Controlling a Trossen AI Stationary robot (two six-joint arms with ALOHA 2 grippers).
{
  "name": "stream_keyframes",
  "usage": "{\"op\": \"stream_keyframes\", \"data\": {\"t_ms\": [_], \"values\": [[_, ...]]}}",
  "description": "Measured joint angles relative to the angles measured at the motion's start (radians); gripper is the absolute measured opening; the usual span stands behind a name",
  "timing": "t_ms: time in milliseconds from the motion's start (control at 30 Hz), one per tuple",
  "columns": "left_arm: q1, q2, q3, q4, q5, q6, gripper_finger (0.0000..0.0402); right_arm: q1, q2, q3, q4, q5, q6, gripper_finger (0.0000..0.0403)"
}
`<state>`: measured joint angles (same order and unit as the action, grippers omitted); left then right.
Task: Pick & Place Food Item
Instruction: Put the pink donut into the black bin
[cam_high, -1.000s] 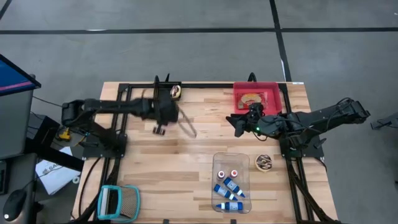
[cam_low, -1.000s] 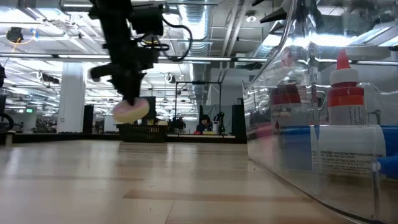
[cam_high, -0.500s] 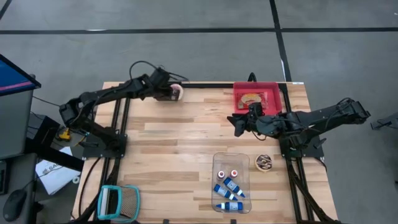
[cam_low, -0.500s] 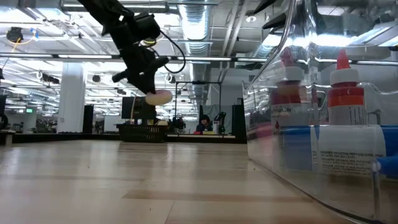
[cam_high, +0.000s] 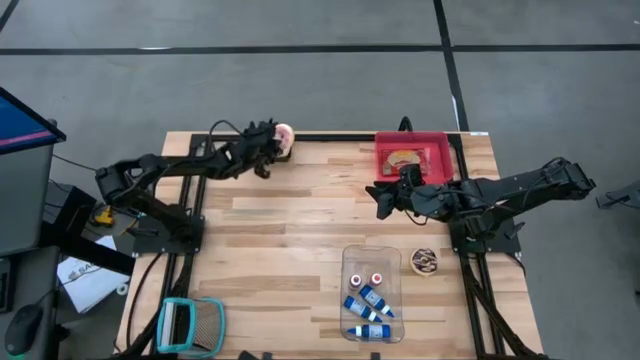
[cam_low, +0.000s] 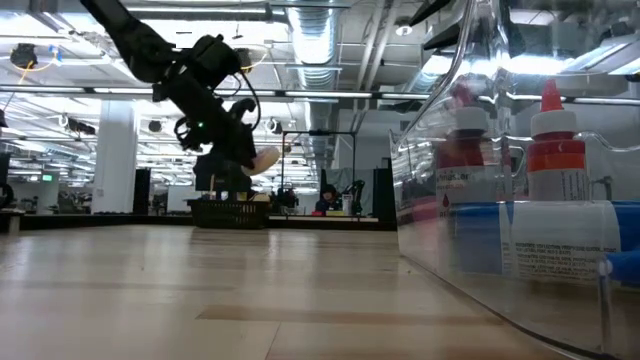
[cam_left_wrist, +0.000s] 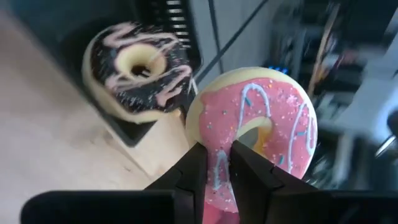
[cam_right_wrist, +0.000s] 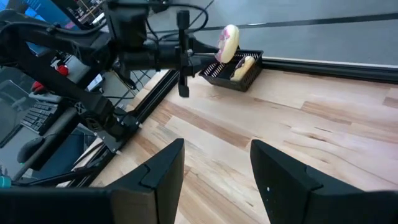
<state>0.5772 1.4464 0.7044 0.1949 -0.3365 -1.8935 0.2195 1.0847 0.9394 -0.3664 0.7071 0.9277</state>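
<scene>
1. Gripping the pink doughnut (cam_left_wrist: 255, 134) by its rim, the left gripper (cam_high: 268, 152) has its fingers closed narrowly on it and holds it in the air on edge, at the far left of the table (cam_high: 290, 240).
2. Just beside the pink doughnut lies a chocolate doughnut (cam_left_wrist: 138, 70) in a small black basket (cam_right_wrist: 233, 71).
3. The right gripper (cam_high: 385, 200) hangs above the table's middle, fingers parted, holding nothing.
4. Near it, a red tray (cam_high: 412, 155) holds a red packet with a tan food picture on it.
5. A clear bin (cam_high: 372, 295) of bottles stands at the near edge, with another chocolate doughnut (cam_high: 425, 262) beside it.
6. A teal brush (cam_high: 190, 325) lies at the near left corner.
</scene>
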Motion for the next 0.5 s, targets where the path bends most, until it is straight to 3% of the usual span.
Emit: {"op": "stream_keyframes", "data": {"t_ms": [167,500], "values": [[-0.049,0.0,-0.02,0.004,-0.136,-0.195,0.0057,-0.005,0.0,0.0,0.0,-0.002,-0.015,0.0177],[-0.012,0.013,-0.022,-0.044,-0.196,-0.255,0.0057,-0.026,0.0,0.0,0.0,-0.047,-0.034,0.0177]]}}
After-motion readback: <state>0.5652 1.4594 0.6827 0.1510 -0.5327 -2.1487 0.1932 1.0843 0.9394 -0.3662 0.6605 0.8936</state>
